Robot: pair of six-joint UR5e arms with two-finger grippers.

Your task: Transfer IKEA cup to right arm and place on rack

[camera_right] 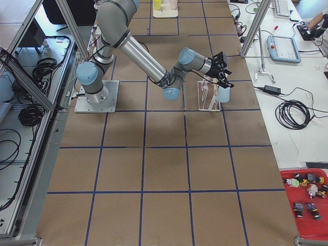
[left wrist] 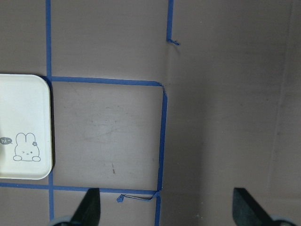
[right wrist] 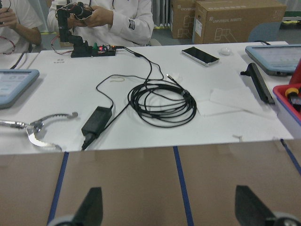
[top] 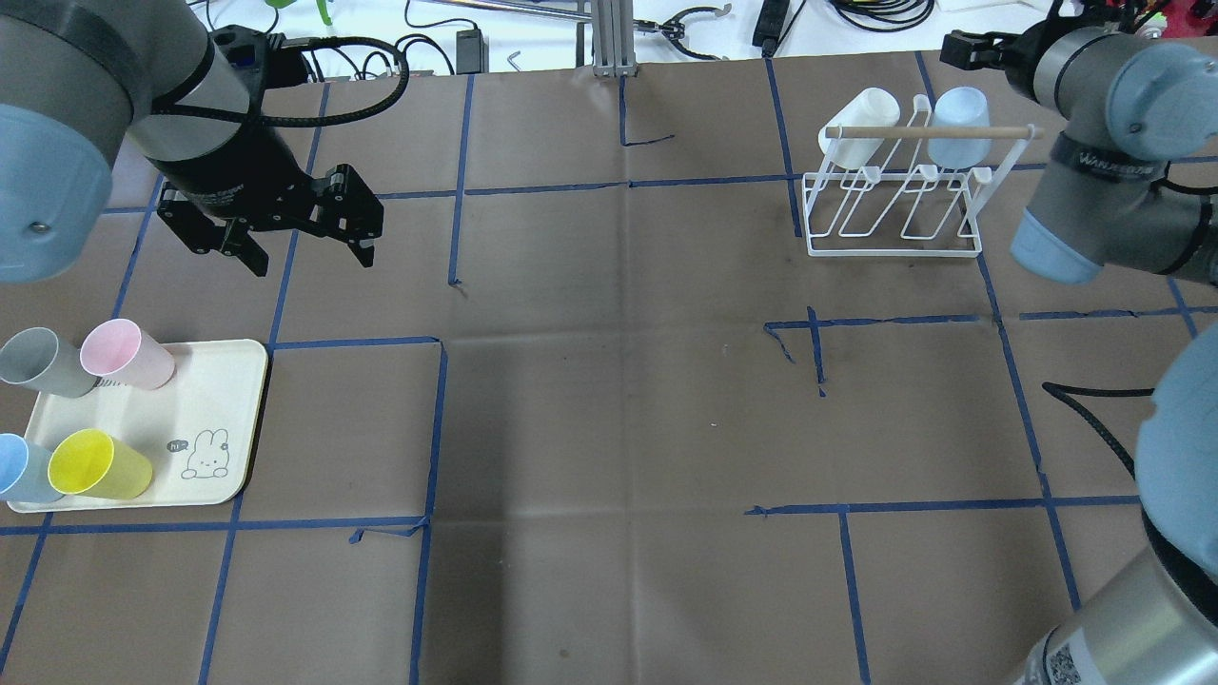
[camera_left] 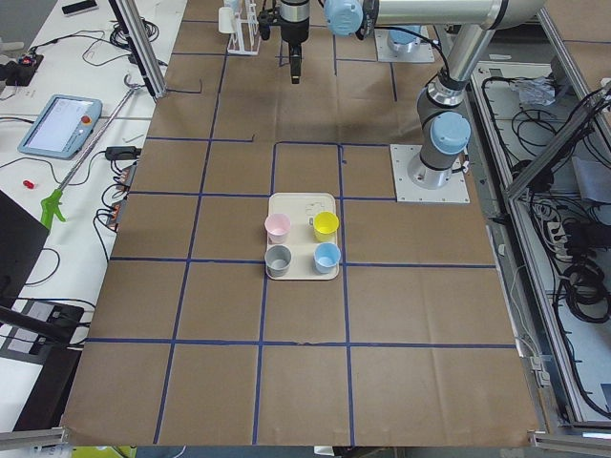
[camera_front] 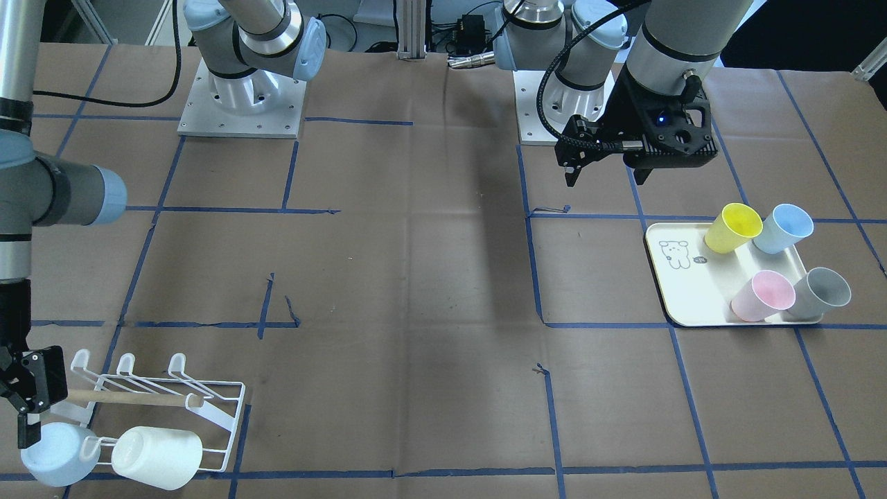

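Rack [camera_front: 132, 398] held a blue cup [camera_front: 52, 454] and a white cup [camera_front: 158, 456]; my right fingers [right wrist: 91, 207] stood apart beside the blue one (left fingers [left wrist: 89, 209] apart too).

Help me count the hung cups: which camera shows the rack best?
Overhead exterior: the rack shows whole, a white cup and a pale blue cup on it. Front-facing shows it at a corner; side views show it tiny; wrist cameras miss it.

Right gripper [camera_front: 21, 412] sliced by the front view's left edge beside the rack [camera_front: 138, 399], pale blue cup [top: 14, 468] on the tray [top: 228, 381] clipped at the overhead view's left edge, rack too small to read in the left side view.
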